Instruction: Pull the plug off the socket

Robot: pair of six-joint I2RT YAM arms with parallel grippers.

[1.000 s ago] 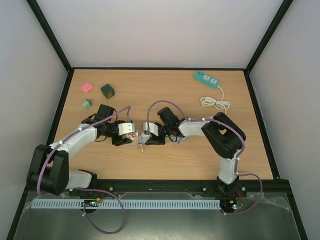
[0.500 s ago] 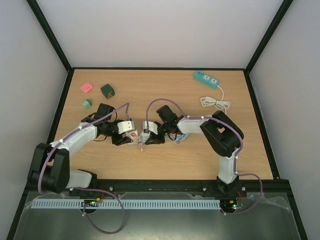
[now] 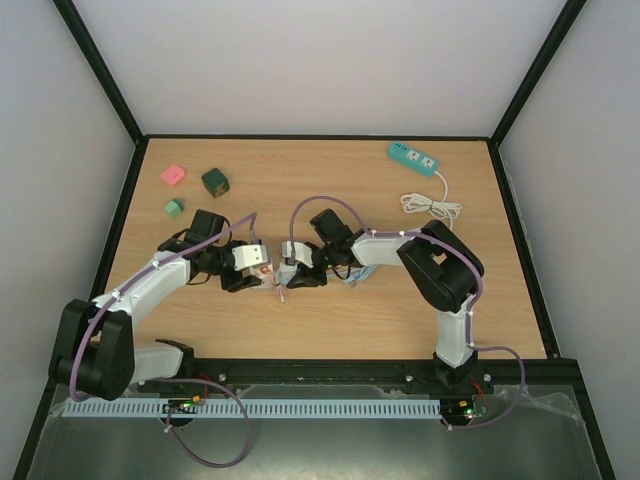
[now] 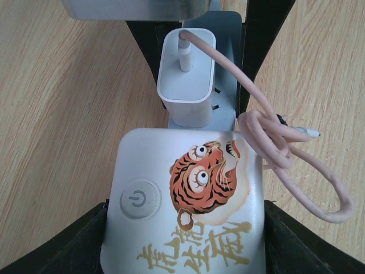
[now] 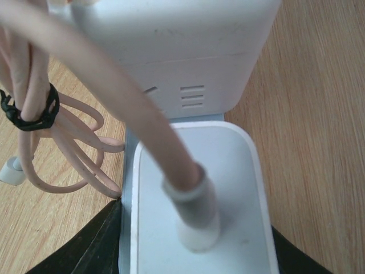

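The white socket block [image 4: 188,205] with a tiger print and a power button sits between my left gripper's [image 4: 185,228] black fingers [image 4: 74,251], which are shut on it. A white plug [image 4: 185,80] with a pink cable [image 4: 285,148] sits against the socket's pale blue face. My right gripper [image 5: 197,228] is shut on this plug [image 5: 199,188], black fingers [image 5: 97,245] on both sides. In the top view the socket [image 3: 251,258] and plug [image 3: 294,256] meet mid-table between left gripper [image 3: 255,270] and right gripper [image 3: 297,268].
A teal power strip [image 3: 413,157] with a coiled white cord [image 3: 432,207] lies at the back right. A pink block [image 3: 173,176], a dark green block [image 3: 214,181] and a small green block [image 3: 174,207] lie at the back left.
Both grippers, with socket and plug between them, have shifted slightly to the left. Plug and socket stay together.
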